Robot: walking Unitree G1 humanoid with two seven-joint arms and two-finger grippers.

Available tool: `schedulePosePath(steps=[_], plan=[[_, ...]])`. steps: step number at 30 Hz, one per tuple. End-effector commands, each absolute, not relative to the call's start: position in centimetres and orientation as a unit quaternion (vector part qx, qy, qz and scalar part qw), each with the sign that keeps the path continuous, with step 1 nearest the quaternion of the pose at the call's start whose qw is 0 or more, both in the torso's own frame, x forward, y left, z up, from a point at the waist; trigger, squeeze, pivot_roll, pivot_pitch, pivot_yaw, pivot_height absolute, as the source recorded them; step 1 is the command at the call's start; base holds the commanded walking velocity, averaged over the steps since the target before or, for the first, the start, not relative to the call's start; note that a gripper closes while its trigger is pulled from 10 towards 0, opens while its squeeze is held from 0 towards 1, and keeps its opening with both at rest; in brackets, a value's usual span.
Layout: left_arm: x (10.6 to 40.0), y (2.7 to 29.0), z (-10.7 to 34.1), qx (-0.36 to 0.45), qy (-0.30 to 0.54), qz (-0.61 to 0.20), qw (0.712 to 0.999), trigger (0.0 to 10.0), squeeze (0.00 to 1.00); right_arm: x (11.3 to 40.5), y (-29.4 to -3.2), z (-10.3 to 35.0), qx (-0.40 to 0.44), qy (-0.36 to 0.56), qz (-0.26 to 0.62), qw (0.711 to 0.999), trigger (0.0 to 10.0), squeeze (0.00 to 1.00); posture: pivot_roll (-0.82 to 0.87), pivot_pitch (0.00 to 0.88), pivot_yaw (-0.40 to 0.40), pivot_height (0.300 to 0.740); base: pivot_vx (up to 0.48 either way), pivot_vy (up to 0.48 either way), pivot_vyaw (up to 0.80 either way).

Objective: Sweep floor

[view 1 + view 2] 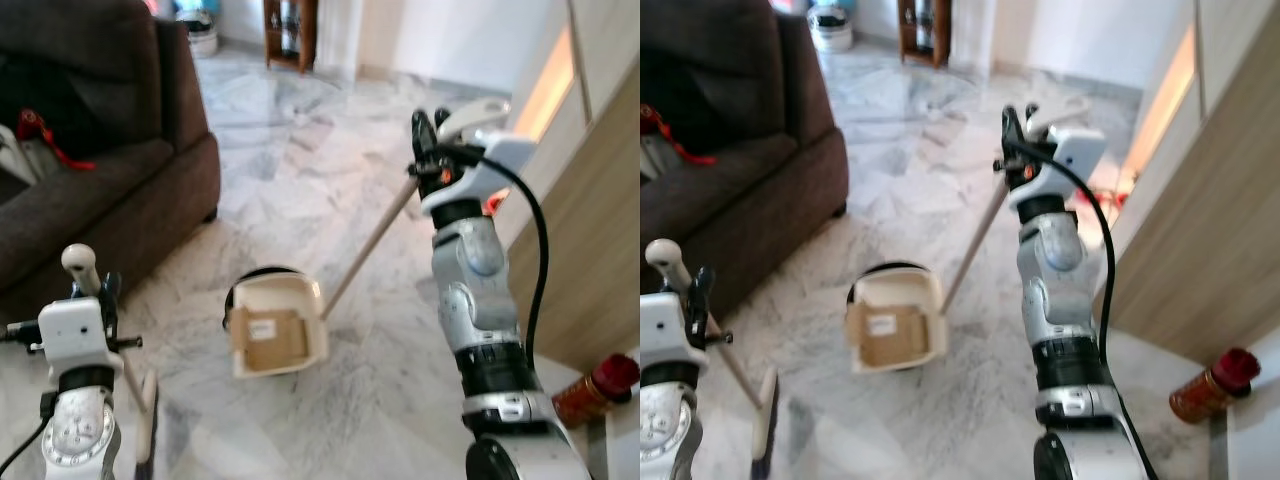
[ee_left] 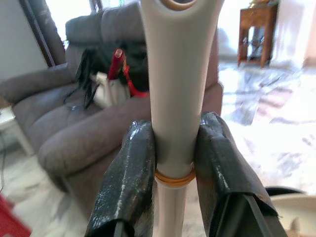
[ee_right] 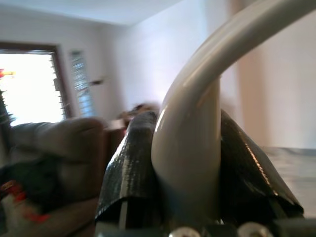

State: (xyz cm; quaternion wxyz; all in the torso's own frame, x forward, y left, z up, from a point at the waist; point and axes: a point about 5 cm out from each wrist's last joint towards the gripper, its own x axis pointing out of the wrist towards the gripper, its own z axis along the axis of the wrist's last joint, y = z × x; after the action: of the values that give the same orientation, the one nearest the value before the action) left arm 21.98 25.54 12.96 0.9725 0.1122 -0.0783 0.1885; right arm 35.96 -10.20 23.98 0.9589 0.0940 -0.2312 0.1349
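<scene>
— Largest first: what's in the room?

— Brown sofa [image 1: 90, 180] at ten o'clock, marble floor [image 1: 290, 150] across the middle, wooden panel [image 1: 590, 270] at three o'clock.

— And the tools?

— Cream dustpan [image 1: 275, 335] is held off the floor at centre, mouth toward the left. Its long handle [image 1: 370, 245] slants up toward one o'clock into the right gripper [image 3: 187, 168], both fingers closed tight on the curved grip. The left gripper [image 2: 173, 163] is clamped round the broom handle [image 1: 80, 265]; the broom head [image 1: 145, 415] sits at seven o'clock.

— The relation that matters?

— Pan hangs at two o'clock from the broom head, near it. In my judgement the left arm must sweep that way.
</scene>
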Motion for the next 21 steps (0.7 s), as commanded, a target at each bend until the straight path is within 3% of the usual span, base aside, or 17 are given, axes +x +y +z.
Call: schedulePosePath(steps=[1,21], plan=[[22.27,24.93,13.97,0.118,-0.102,0.182,0.971,10.0,0.0,35.67,-10.57,26.06,0.113,-0.274,0.132,0.946,10.0,0.0,0.05,0.083,-0.015,0.74,0.326,0.0,0.0],[22.42,24.16,14.07,0.118,-0.098,0.171,0.973,10.0,0.0,35.33,-10.35,26.29,0.115,-0.278,0.14,0.943,10.0,0.0,0.05,0.07,-0.015,0.74,0.322,0.0,0.0]])
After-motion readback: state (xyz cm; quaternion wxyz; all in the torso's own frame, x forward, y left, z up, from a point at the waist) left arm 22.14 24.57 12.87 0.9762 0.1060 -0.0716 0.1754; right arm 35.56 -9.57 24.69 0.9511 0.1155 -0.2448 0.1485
